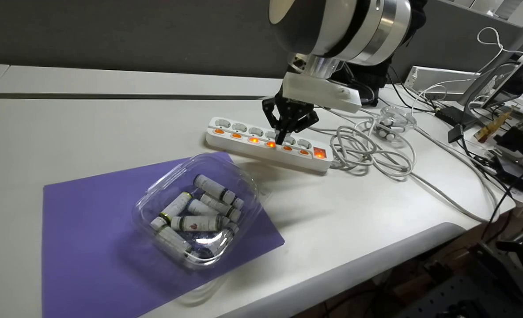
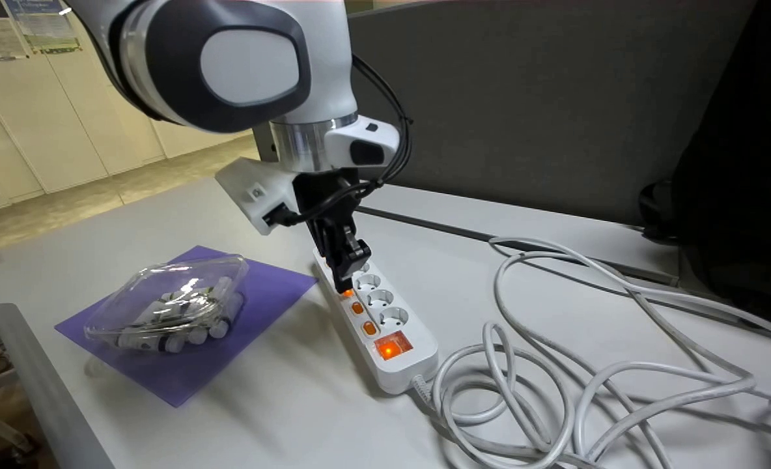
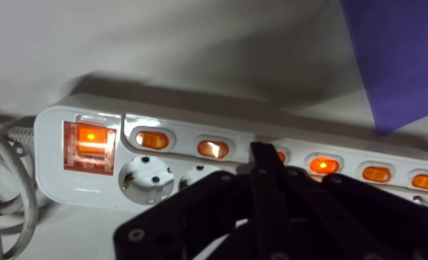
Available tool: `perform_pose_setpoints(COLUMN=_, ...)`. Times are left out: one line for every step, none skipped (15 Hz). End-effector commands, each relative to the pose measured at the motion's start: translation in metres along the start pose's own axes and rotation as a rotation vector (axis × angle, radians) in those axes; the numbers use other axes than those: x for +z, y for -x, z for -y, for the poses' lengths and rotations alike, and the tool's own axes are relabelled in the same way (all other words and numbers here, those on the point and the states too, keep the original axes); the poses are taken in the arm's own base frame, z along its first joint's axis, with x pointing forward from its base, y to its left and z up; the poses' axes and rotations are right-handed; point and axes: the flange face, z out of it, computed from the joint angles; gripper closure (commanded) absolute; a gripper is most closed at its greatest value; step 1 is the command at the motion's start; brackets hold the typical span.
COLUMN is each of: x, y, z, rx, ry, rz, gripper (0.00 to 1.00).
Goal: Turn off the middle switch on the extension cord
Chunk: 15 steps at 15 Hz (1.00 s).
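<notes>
- Wrist view: the gripper (image 3: 261,148), jaws fully together and nothing between them, stands over the extension cord (image 3: 242,148), its tip partly hiding one middle switch (image 3: 281,156).
- The extension cord lies flat on the table (image 1: 354,212), near a corner of the purple sheet (image 1: 80,229).
- Done, by my reading: only the approach; the tip is beside the row's centre. Whether it touches the switch, I cannot tell.
- Left: in an exterior view, that middle switch and its neighbour (image 1: 253,140) both glow, so the press that turns one off seems still to come.
</notes>
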Motion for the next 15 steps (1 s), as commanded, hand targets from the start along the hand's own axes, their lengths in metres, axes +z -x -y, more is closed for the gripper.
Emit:
perform_pose_setpoints(x=0.005, y=-0.006, z=-0.004, rx=0.034, ry=-0.014, rz=0.008, gripper=1.0)
perform_pose_setpoints(x=0.007, y=-0.006, z=-0.005, rx=0.037, ry=-0.013, rz=0.011, gripper=1.0)
perform_pose_setpoints(x=0.009, y=-0.006, z=-0.005, rx=0.035, ry=-0.012, rz=0.013, gripper=1.0)
perform_pose_setpoints(x=0.011, y=-0.005, z=-0.005, rx=0.032, ry=-0.012, rz=0.015, gripper=1.0)
perform_pose_setpoints(x=0.012, y=-0.005, z=-0.003, rx=0.027, ry=-0.012, rz=0.017, gripper=1.0)
perform_pose_setpoints(x=0.012, y=-0.005, z=-0.001, rx=0.018, ry=-0.014, rz=0.014, gripper=1.0)
perform_pose_setpoints(x=0.011, y=-0.005, z=0.001, rx=0.01, ry=-0.015, rz=0.01, gripper=1.0)
perform_pose_setpoints(x=0.009, y=-0.005, z=0.004, rx=-0.002, ry=-0.019, rz=0.001, gripper=1.0)
perform_pose_setpoints(x=0.006, y=-0.005, z=0.006, rx=-0.009, ry=-0.021, rz=-0.007, gripper=1.0)
perform_pose_setpoints(x=0.004, y=-0.005, z=0.007, rx=-0.012, ry=-0.022, rz=-0.017, gripper=1.0)
perform_pose_setpoints(x=0.001, y=-0.006, z=0.008, rx=-0.01, ry=-0.024, rz=-0.028, gripper=1.0)
perform_pose_setpoints(x=-0.001, y=-0.007, z=0.009, rx=-0.007, ry=-0.027, rz=-0.033, gripper=1.0)
perform_pose_setpoints(x=-0.002, y=-0.008, z=0.009, rx=0.005, ry=-0.025, rz=-0.033, gripper=1.0)
perform_pose_setpoints(x=0.007, y=-0.003, z=0.008, rx=-0.016, ry=-0.015, rz=-0.02, gripper=0.99)
perform_pose_setpoints(x=0.005, y=-0.004, z=0.008, rx=-0.016, ry=-0.016, rz=-0.023, gripper=0.99)
